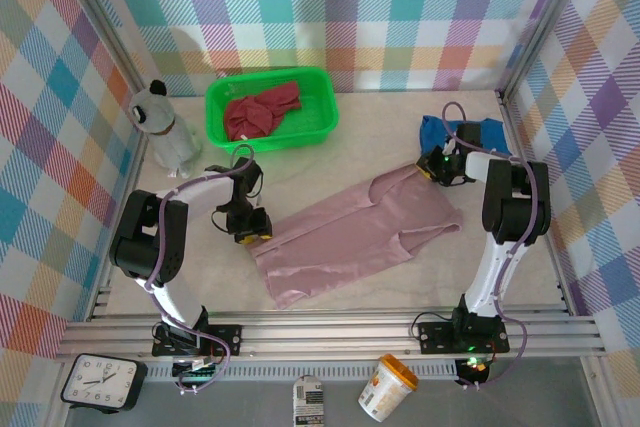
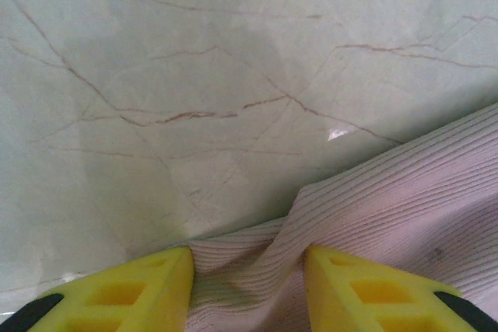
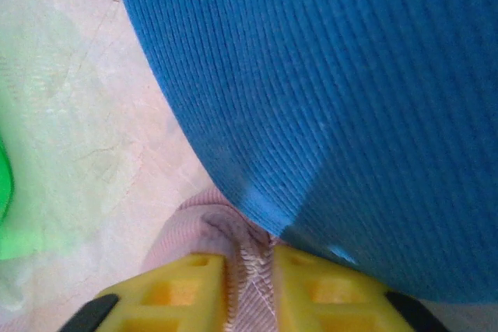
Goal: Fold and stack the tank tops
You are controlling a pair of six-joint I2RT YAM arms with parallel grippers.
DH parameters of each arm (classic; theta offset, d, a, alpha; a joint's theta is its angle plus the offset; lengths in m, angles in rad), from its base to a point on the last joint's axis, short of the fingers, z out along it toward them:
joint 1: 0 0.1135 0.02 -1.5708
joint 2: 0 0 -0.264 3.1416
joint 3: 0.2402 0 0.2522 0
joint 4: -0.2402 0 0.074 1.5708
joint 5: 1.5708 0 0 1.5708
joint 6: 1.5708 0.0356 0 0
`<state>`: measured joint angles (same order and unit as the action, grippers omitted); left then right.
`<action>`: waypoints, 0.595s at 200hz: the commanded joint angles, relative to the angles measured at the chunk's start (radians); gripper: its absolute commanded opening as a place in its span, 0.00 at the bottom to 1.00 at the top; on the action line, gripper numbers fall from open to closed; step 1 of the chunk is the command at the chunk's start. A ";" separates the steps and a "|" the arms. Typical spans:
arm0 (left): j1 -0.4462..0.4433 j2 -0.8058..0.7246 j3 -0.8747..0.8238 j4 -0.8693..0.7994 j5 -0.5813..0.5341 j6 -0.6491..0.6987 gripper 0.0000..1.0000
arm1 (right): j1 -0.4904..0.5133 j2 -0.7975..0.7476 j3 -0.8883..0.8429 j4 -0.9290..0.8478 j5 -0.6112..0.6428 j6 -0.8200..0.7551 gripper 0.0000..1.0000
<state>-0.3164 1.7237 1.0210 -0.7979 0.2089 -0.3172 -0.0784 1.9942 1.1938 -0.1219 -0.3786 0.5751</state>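
1. Mauve-pink tank top (image 1: 360, 237): lying spread flat and slanted across the middle of the marble table (image 1: 520, 267).
2. Right gripper (image 3: 249, 258): pinching a bunched edge at that top's far right corner, its fingers standing nearly together.
3. Left gripper (image 2: 247, 262): standing about half open, straddling a raised fold at the top's left corner.
4. Royal blue tank top (image 1: 490, 133): lying folded at the far right, just beside the right gripper.
5. Dark red tank top (image 1: 262, 112): sitting crumpled inside the green basket (image 1: 268, 78) at the back.
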 commanded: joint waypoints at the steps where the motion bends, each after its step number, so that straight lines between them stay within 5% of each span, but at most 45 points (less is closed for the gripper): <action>1: -0.018 -0.016 0.028 -0.080 -0.006 0.011 0.43 | -0.006 -0.076 -0.020 -0.064 0.028 -0.039 0.28; 65: -0.027 -0.022 0.139 -0.128 0.002 0.018 0.43 | 0.031 -0.271 -0.080 -0.095 -0.051 -0.075 0.33; 119: -0.030 0.075 0.197 -0.078 0.070 0.024 0.43 | 0.243 -0.403 -0.220 -0.073 -0.104 -0.042 0.39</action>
<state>-0.3382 1.7580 1.1992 -0.8806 0.2333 -0.3168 0.0692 1.6543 1.0470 -0.1890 -0.4259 0.5240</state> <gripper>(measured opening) 0.433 0.382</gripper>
